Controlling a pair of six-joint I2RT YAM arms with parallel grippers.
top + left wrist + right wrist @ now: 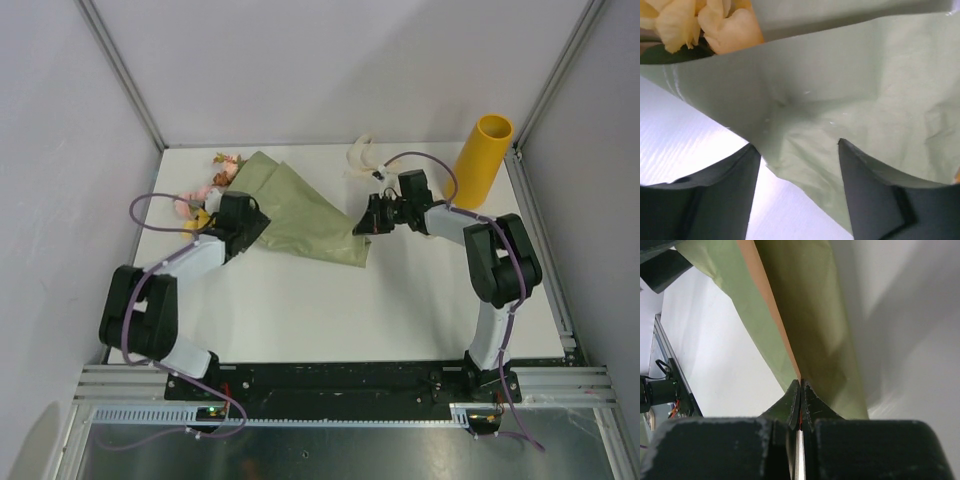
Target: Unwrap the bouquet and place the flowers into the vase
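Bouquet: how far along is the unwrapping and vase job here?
Done: the cream ribbon lies off by itself near the back edge. In hand: the right tool is shut on a corner of the paper, and the left tool is open at its other end. Left: the flowers lie at the paper's end; none are in the vase.

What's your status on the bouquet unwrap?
Right gripper shut on wrapping paper corner. Left gripper open over its edge by flowers. Vase upright, far right. Ribbon loose; nothing in the way.
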